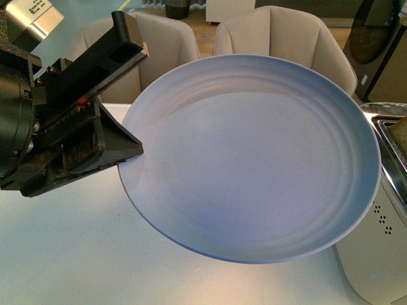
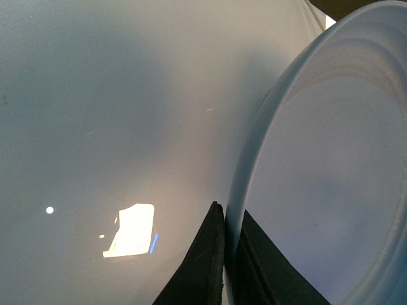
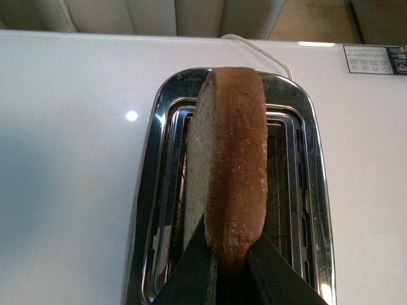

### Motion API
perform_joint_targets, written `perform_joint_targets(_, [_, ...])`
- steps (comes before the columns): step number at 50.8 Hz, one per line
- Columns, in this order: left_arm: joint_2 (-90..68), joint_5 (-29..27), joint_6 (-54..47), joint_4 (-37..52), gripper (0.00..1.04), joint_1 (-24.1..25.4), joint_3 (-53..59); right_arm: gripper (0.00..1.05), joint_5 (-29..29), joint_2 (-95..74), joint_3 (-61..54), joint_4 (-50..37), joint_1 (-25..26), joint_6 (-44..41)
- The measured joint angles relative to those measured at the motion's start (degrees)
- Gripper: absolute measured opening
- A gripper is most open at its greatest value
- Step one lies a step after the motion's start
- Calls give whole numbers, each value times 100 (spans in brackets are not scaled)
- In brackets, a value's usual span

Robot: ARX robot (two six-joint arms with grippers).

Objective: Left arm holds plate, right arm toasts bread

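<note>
The black, angular left end effector (image 1: 137, 105) has flat wedge-shaped jaws and small red marks (image 1: 81, 105) near their base. Behind it sits a rounded black housing (image 1: 13, 124), and above it a silver metal block (image 1: 33, 19) bearing dark printed markings. The right end effector (image 3: 231, 279) shows two matte black wedge fingers (image 3: 191, 276).
</note>
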State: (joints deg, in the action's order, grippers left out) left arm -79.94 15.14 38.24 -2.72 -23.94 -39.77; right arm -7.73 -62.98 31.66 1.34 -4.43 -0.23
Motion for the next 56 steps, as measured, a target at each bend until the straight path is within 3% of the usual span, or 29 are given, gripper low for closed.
perform_joint_targets(20, [0, 0, 0, 0, 3, 0, 0, 3, 109, -129, 9, 83, 4, -2])
perform_joint_targets(50, [0, 0, 0, 0, 3, 0, 0, 3, 380, -1510, -232, -933, 96, 103])
perform_joint_targets(56, [0, 0, 0, 0, 3, 0, 0, 20, 452, -1480, -321, -1027, 133, 140])
